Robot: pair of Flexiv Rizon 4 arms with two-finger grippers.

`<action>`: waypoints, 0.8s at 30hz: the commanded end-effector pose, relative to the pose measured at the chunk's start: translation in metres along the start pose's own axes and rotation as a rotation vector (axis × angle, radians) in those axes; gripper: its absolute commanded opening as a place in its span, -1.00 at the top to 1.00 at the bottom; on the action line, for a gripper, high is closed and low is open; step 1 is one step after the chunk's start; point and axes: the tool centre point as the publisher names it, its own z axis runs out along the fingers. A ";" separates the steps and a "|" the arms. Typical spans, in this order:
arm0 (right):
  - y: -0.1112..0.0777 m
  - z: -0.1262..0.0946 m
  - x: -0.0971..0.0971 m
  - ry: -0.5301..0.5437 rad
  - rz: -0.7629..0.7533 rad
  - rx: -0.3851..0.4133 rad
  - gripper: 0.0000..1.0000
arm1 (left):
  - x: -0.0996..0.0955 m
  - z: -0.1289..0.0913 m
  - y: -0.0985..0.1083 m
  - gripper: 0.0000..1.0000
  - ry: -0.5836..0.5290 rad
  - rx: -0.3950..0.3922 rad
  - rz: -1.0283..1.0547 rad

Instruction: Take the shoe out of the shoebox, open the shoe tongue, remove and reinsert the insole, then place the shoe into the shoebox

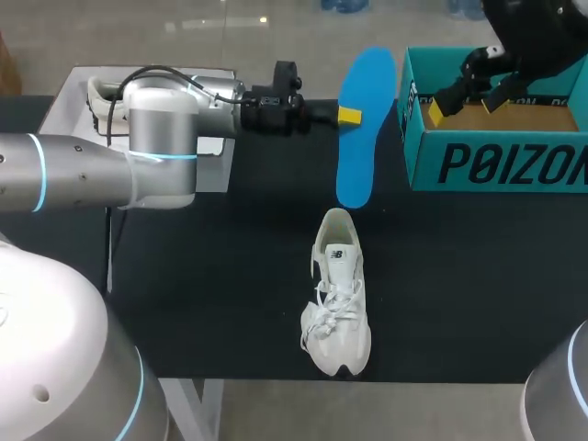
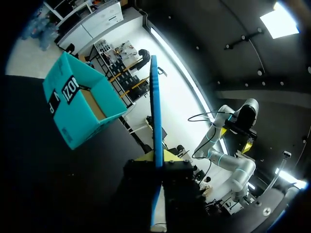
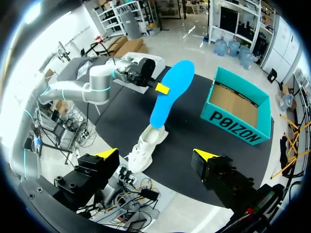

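1. Left arm (image 1: pixel 101 170): enters from the left side and extends across the rear of the black table (image 1: pixel 230 303). A white panel (image 1: pixel 64 92) lies at the table's left rear corner, partly hidden by this arm.

2. Left gripper (image 1: pixel 351 116): fingers pressed onto the blue insole (image 1: pixel 360 138) from two sides, pinching it at mid-length. The left wrist view shows the insole (image 2: pixel 155 107) edge-on, passing between the fingers of the gripper (image 2: pixel 158 162).

3. Insole position: clear of the shoe, running from the rear of the table toward its centre. The near end lies just beside the heel of the white sneaker (image 1: pixel 337 294). Contact between the two cannot be determined.

4. Sneaker position: sole down on the table, outside the box, laces up, toe toward the front edge, near the table's middle.

5. Teal shoebox (image 1: pixel 496 165): upright at the right rear of the table, top open, brown cardboard floor visible.

6. Right gripper (image 1: pixel 467 107): over the shoebox, fingers spread wide, nothing between them. The right wrist view confirms the two yellow tips of this gripper (image 3: pixel 157 155) stand well apart, with the sneaker (image 3: pixel 145 148), insole (image 3: pixel 170 92) and shoebox (image 3: pixel 238 114) ahead of them.
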 end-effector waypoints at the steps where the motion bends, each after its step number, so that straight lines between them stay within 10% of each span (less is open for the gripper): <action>1: 0.002 0.001 0.000 -0.001 0.002 0.004 -1.00 | 0.000 0.001 0.000 1.00 -0.002 0.001 0.000; 19: 0.002 0.001 0.000 -0.001 0.002 0.004 -1.00 | 0.000 0.001 0.000 1.00 -0.002 0.001 0.000; 24: 0.002 0.001 0.000 -0.001 0.002 0.004 -1.00 | 0.015 0.001 0.000 1.00 0.096 -0.030 0.313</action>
